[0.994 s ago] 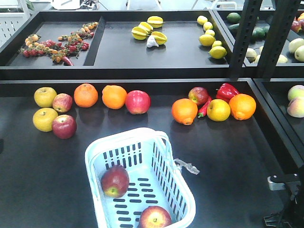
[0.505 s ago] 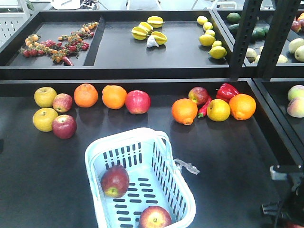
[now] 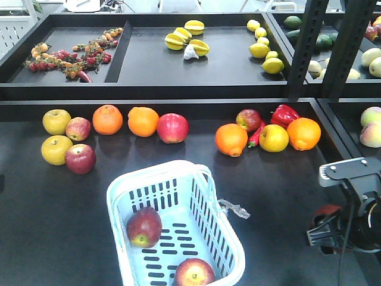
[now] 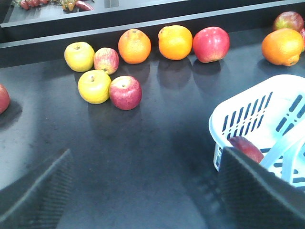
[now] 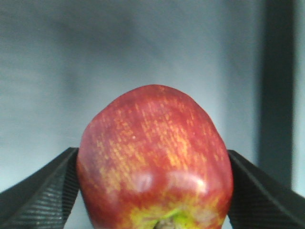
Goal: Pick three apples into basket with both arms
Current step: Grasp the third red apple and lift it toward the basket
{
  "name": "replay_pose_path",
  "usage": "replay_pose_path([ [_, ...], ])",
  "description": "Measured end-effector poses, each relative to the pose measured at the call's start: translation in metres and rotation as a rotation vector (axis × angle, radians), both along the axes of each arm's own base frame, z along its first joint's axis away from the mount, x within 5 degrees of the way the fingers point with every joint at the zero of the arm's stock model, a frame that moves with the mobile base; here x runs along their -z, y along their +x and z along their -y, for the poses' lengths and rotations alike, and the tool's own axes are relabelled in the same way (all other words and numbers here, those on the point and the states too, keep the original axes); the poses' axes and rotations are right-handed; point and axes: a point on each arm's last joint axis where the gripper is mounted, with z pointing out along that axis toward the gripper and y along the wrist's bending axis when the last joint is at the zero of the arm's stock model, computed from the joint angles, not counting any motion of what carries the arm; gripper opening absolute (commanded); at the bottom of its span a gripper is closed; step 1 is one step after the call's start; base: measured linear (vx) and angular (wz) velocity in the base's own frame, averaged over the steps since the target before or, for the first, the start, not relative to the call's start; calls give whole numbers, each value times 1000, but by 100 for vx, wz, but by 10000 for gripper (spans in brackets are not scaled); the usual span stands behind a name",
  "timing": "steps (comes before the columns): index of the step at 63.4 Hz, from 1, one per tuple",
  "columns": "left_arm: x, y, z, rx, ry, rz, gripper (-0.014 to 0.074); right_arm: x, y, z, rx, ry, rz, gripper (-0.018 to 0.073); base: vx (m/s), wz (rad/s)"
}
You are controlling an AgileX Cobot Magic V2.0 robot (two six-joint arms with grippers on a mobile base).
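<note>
Since earlier, right gripper (image 5: 152,191) rises at worktop's right edge, clamping third apple (image 5: 155,162) across its middle: smooth, firm, roundish, slip-prone. Left gripper (image 4: 143,191) wide, empty. Basket (image 3: 178,173) holds two.

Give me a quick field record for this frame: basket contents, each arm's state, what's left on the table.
basket: two apples inside
right gripper: fingers shut on a third apple; arm at the front view's right edge, off the basket's right side
left gripper: open, empty, over bare table left of the basket
table: oranges, yellow apples, other red apples in back row
</note>
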Motion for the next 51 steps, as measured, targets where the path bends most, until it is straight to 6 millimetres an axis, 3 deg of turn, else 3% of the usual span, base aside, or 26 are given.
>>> replay_pose_path([
  [15, 0, 0, 0, 0, 0, 0, 586, -23, -27, -39, -201, 80, 103, 288, 0, 0],
  [31, 0, 0, 0, 0, 0, 0, 586, -31, -35, -83, -419, 182, 242, 288, 0, 0],
  [43, 0, 0, 0, 0, 0, -1, 586, -19, -27, -115, -516, 246, 303, 291, 0, 0],
  [51, 0, 0, 0, 0, 0, -1, 586, -3, -18, -133, -549, 233, 260, 339, 0, 0],
])
